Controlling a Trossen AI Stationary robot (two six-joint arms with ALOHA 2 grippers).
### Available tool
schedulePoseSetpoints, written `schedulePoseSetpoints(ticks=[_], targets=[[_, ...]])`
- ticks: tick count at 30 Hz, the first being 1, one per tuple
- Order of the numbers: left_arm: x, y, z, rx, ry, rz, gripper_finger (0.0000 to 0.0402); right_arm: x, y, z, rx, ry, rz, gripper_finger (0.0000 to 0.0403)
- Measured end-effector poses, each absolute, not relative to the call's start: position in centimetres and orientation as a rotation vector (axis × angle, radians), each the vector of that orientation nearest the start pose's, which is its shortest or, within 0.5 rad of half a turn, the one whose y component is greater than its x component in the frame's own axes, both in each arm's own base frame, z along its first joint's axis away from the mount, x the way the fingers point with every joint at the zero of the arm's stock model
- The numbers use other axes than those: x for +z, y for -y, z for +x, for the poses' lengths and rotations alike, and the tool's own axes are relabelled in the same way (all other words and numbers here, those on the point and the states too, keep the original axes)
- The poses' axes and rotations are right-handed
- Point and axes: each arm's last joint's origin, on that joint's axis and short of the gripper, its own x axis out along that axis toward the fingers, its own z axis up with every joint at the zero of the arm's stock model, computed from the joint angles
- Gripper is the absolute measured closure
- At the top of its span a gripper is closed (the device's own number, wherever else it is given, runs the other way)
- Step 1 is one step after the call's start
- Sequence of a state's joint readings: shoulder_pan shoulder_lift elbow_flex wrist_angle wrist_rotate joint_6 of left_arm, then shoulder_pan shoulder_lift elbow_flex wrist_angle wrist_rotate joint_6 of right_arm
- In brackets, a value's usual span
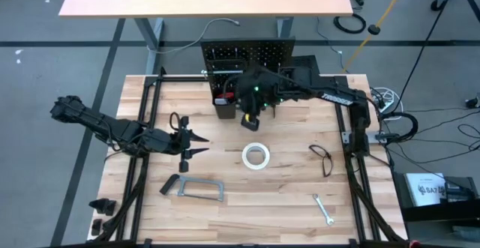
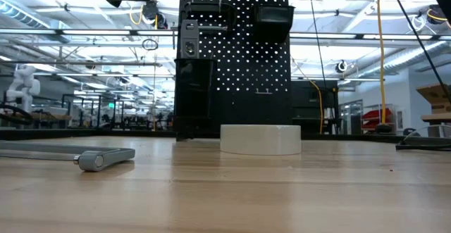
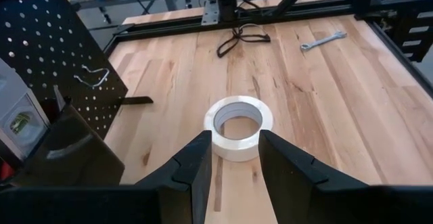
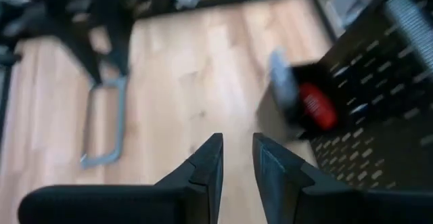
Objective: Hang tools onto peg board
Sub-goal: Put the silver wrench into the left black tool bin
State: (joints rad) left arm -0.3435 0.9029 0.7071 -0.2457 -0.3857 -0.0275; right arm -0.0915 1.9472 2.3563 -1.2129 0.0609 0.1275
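I'm over a pale wood table (image 1: 285,203), grey floor around, lab hall behind. Peg board (image 1: 247,57) upright at the far edge, middle. Left arm stretches in from the left edge, left gripper (image 1: 196,144) jaws spread, empty, aimed at the white tape roll (image 1: 256,156) lying flat mid-table. Right gripper (image 1: 251,119) just before the board, jaws slightly parted, empty. Grey hacksaw (image 1: 196,189) long axis along the near edge. Small wrench (image 1: 323,209) diagonal, near-right.
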Motion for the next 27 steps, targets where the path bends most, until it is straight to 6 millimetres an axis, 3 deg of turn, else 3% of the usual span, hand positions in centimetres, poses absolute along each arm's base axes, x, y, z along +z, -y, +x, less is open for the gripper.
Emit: schedulePoseSetpoints(ticks=[12, 22, 27], targets=[[28.6, 5.8, 18.8, -0.043, -0.371, 0.084, 0.0275, 41.5, -4.7, 35.8, -0.116, -1.097, 0.114, 0.0330], [28.7, 6.4, 18.7, -0.081, -0.352, 0.093, 0.0275, 41.3, -11.3, 33.8, -0.133, -1.113, 0.092, 0.0330], [28.9, 7.6, 19.7, -0.168, -0.289, 0.127, 0.0275, 40.9, -13.9, 33.0, -0.143, -1.113, 0.114, 0.0330]])
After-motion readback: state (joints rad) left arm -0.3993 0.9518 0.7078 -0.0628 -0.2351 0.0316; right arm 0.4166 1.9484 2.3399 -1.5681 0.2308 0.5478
